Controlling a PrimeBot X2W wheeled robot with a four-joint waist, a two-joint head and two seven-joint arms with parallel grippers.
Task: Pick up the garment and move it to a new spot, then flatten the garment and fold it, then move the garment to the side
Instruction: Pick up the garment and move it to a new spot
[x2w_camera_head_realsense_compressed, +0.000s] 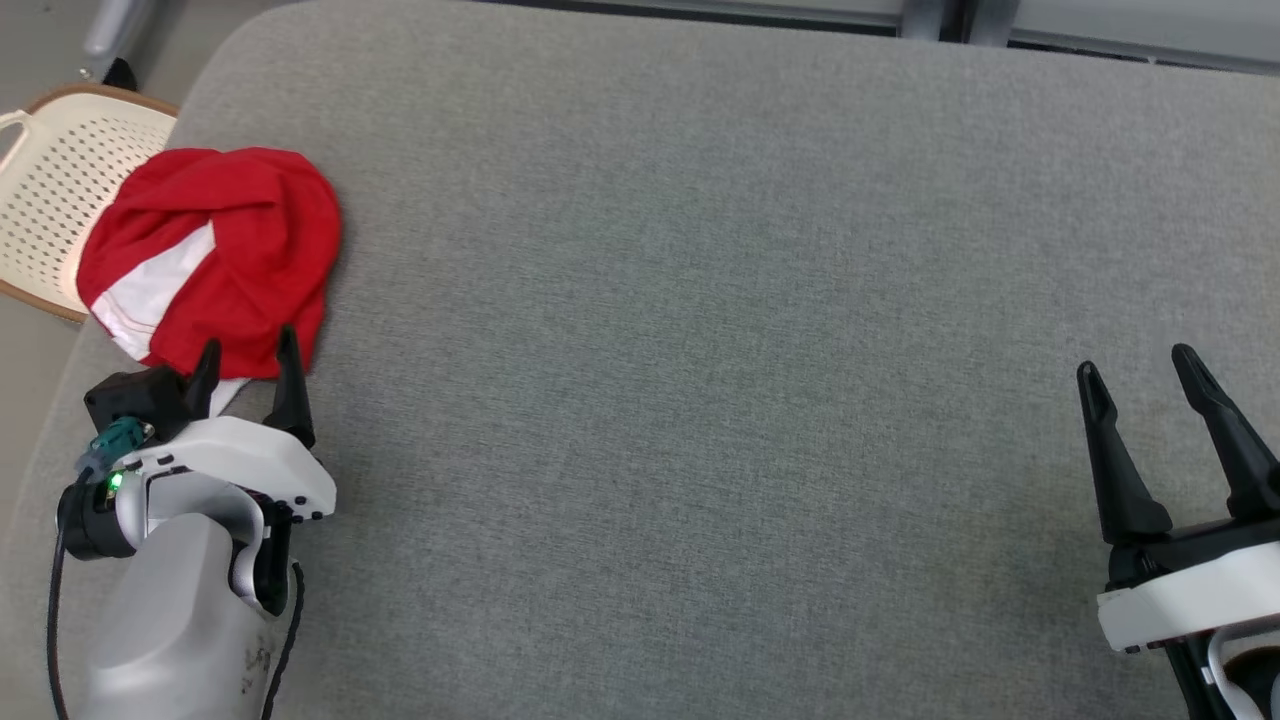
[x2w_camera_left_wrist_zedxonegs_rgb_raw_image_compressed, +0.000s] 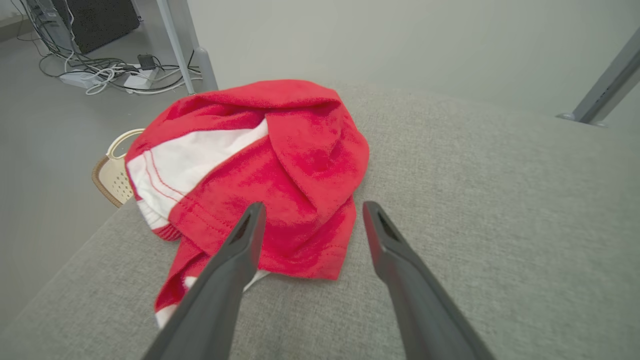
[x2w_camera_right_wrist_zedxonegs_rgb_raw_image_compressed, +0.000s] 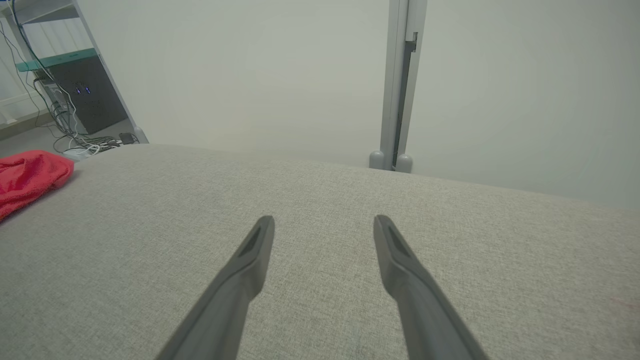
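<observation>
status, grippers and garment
Left gripper open, at the garment near edge. Right gripper open over the grey surface, well apart. Garment bunched at the left edge. No obstacle seen.

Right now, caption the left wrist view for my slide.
Open left gripper aimed at a crumpled red-and-white garment on the grey padded surface, cream basket beyond.

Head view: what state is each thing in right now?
Red and white fabric garment: crumpled heap near the grey upholstered surface's left edge, not held.
Left end effector: open, tips at the garment's near edge.
Right end effector: open, empty, over bare surface.
Cream perforated plastic basket: beside the surface, partly hidden.
</observation>
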